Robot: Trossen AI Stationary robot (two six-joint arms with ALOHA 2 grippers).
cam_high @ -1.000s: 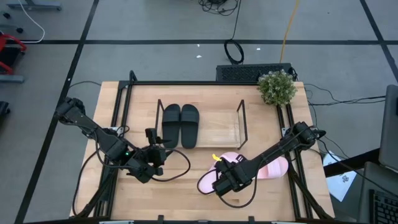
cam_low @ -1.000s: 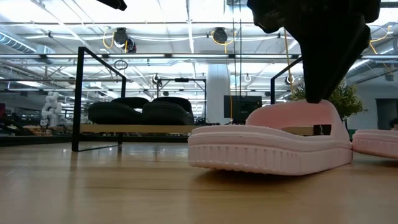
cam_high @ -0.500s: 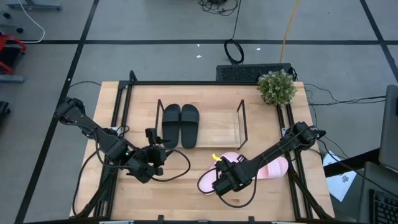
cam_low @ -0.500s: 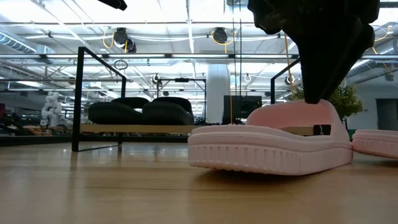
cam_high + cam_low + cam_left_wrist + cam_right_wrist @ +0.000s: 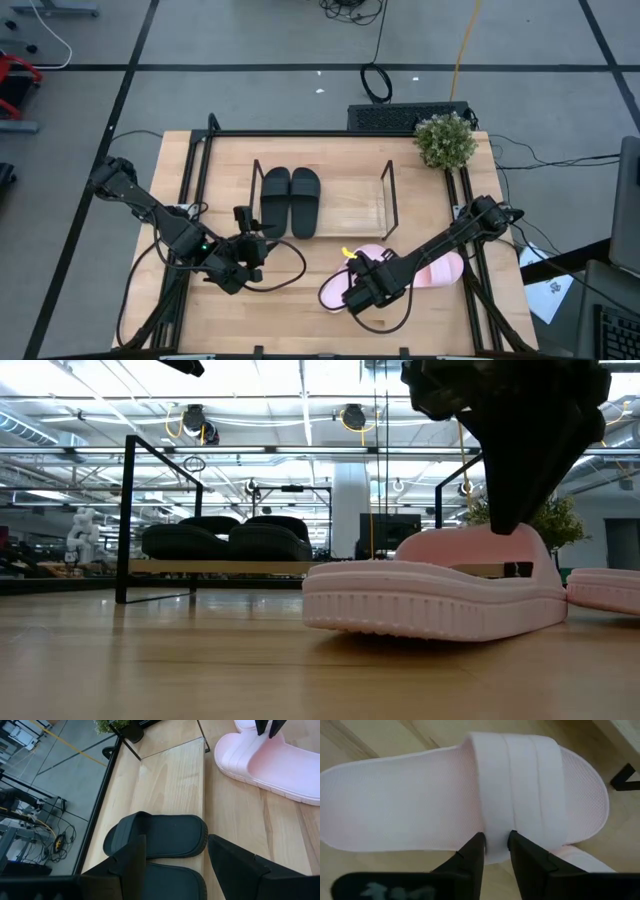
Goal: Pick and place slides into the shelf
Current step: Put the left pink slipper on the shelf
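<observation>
Worktop [image 5: 300, 300] carrying the shelf [image 5: 350, 210], whose left half holds two black slides [image 5: 290, 200] side by side; its right half is bare board. Two pink slides lie on the worktop in front of the shelf's right end: the near one [image 5: 340, 285] under the right tool [image 5: 362, 287], the other [image 5: 445, 268] just beside it. Right tool: fingers still closing over the near slide's strap [image 5: 520, 785], narrower than a second ago. Left tool [image 5: 252, 245]: fingers apart, empty, unmoved, near the black slides. Slides unshifted.
</observation>
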